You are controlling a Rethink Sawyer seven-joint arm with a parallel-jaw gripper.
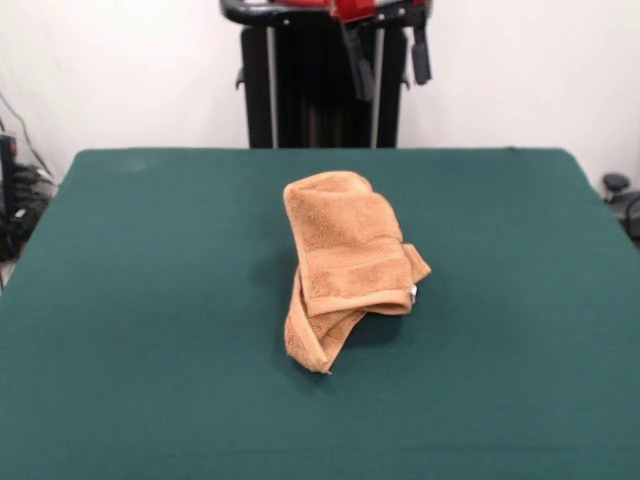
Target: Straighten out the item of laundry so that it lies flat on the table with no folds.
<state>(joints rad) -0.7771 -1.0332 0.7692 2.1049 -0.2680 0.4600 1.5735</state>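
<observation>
While the gripper (388,62) hangs above the table's (130,300) far edge, fingers apart and empty, the towel (345,262) lies crumpled near the middle, folded over itself. A small white tag (413,291) shows at its right; no writing is readable.

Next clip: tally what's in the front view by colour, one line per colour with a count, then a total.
Orange-tan: 1, the crumpled, folded towel
Dark green: 1, the table top
Red and black: 1, the robot arm drawn back at the top edge, gripper hanging above the far side
Total: 3
</observation>
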